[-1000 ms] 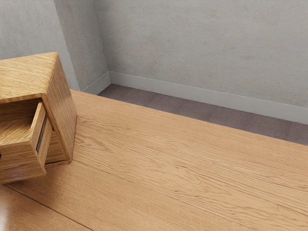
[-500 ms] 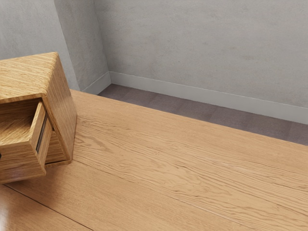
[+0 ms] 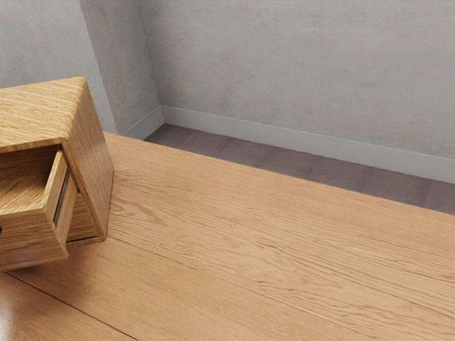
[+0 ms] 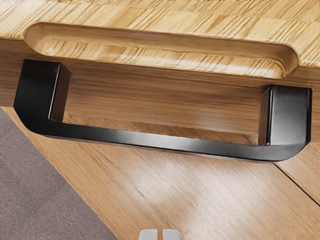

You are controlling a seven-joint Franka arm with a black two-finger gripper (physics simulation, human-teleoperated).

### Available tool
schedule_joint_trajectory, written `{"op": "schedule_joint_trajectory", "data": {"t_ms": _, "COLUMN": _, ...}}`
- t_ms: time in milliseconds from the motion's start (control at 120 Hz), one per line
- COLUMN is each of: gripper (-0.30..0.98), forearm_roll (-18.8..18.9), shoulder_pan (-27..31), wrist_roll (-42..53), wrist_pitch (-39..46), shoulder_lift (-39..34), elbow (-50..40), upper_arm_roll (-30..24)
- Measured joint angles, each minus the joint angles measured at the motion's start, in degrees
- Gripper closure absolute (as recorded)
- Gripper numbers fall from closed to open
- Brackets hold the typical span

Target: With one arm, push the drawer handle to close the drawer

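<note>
The wooden drawer (image 3: 32,240) stands pulled out of its cabinet (image 3: 89,156) at the exterior view's left, its inside visible from above. Seen from the hand, a black bar handle (image 4: 165,142) spans the drawer front (image 4: 160,95), joined to it by a block at each end. The two pale fingertips of my gripper (image 4: 160,234) are side by side, shut with only a thin slit between them and nothing held. They appear beyond the bar, on its side away from the drawer front, and a visible gap separates them from it.
The wooden table (image 3: 270,249) stretches from the cabinet toward the exterior view's right. Its far edge runs in front of a dark floor strip (image 3: 298,165) and a grey wall (image 3: 306,71). Grey floor (image 4: 45,190) also shows past a table edge in the wrist view.
</note>
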Motion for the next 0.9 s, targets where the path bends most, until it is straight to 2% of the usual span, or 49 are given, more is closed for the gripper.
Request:
{"op": "schedule_joint_trajectory", "data": {"t_ms": 192, "gripper": 0.79, "forearm_roll": 0.8, "shoulder_pan": 0.3, "wrist_roll": 4.4, "wrist_pitch": 3.5, "shoulder_lift": 2.0, "elbow": -1.7, "upper_arm_roll": 0.3}}
{"op": "schedule_joint_trajectory", "data": {"t_ms": 283, "gripper": 0.79, "forearm_roll": 1.3, "shoulder_pan": 1.6, "wrist_roll": 6.1, "wrist_pitch": 5.5, "shoulder_lift": 2.2, "elbow": -2.9, "upper_arm_roll": 2.8}}
{"op": "schedule_joint_trajectory", "data": {"t_ms": 425, "gripper": 0.79, "forearm_roll": 2.3, "shoulder_pan": 2.0, "wrist_roll": 8.2, "wrist_pitch": 7.9, "shoulder_lift": 2.8, "elbow": -3.4, "upper_arm_roll": 3.4}}
{"op": "schedule_joint_trajectory", "data": {"t_ms": 900, "gripper": 0.79, "forearm_roll": 3.0, "shoulder_pan": 3.7, "wrist_roll": 12.5, "wrist_pitch": 18.1, "shoulder_lift": 12.6, "elbow": -3.0, "upper_arm_roll": 4.3}}
